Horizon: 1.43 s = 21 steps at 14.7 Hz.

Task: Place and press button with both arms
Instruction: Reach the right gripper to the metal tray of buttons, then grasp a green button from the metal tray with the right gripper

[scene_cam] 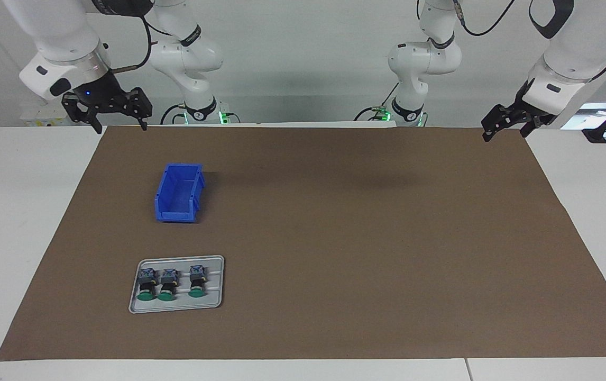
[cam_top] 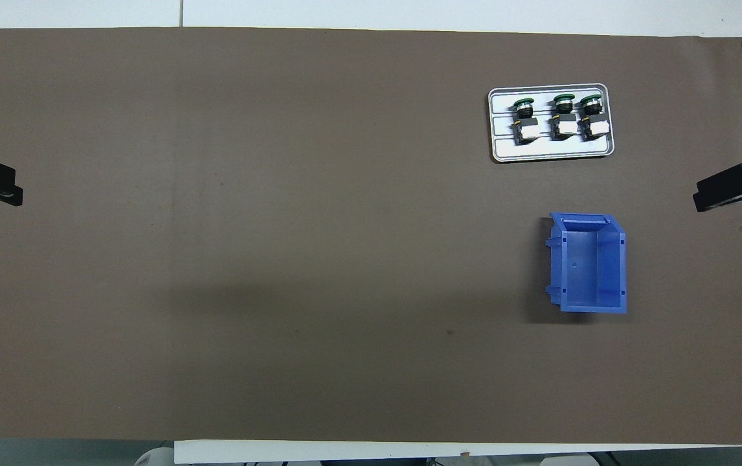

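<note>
My left claw (scene_cam: 509, 124) and right claw (scene_cam: 107, 108) hang spread, half cut off overhead. Three buttons (scene_cam: 168, 284) lie on the tray (scene_cam: 216, 264), twelve o'clock of the blue bin (cam_top: 588, 262) overhead.

No legible text, label, brand, number or sign anywhere: none on the arms, tray (scene_cam: 217, 264), bin (scene_cam: 164, 198) or mat (scene_cam: 366, 238).
</note>
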Available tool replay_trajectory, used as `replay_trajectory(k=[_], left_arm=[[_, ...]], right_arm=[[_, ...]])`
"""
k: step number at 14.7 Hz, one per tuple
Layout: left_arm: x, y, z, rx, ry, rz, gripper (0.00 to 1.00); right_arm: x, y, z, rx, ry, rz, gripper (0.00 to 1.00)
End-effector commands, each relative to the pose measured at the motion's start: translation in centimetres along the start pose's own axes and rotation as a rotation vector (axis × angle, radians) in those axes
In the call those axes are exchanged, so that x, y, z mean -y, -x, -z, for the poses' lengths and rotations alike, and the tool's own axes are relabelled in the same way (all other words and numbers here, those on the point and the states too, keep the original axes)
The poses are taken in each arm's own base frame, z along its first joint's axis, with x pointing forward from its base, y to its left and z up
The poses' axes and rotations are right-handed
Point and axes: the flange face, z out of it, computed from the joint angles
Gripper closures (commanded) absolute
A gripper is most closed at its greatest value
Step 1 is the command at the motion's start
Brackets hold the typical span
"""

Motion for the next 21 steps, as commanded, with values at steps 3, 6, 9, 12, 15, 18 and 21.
replay_trajectory(k=[3, 6, 9, 12, 15, 18, 21], left_arm=[[0.0, 0.9, -0.2, -0.014, -0.015, -0.018, 0.00], [0.0, 0.9, -0.4, -0.009, -0.016, -0.018, 0.00], [-0.1, 0.9, -0.6, -0.020, -0.015, -0.019, 0.00], [0.0, 1.0, -0.8, -0.015, -0.015, -0.019, 0.00], [-0.1, 1.0, -0.8, -0.015, -0.015, -0.019, 0.00], [-0.1, 1.0, -0.8, -0.015, -0.015, -0.019, 0.00], [-0.1, 1.0, -0.8, -0.015, -0.015, -0.019, 0.00]], right_arm=[[0.2, 0.6, -0.1, -0.009, -0.019, -0.011, 0.00], [-0.9, 0.7, -0.2, -0.007, -0.022, -0.034, 0.00], [0.1, 0.8, -0.3, -0.002, -0.025, 0.025, 0.00], [3.7, -3.1, -2.7, -0.043, -0.044, 0.075, 0.00], [6.8, -9.5, -7.6, -0.085, -0.047, 0.038, 0.00], [10.5, -16.9, -14.0, -0.108, -0.061, 0.033, 0.00], [11.3, -21.7, -19.4, -0.162, -0.063, 0.016, 0.00]])
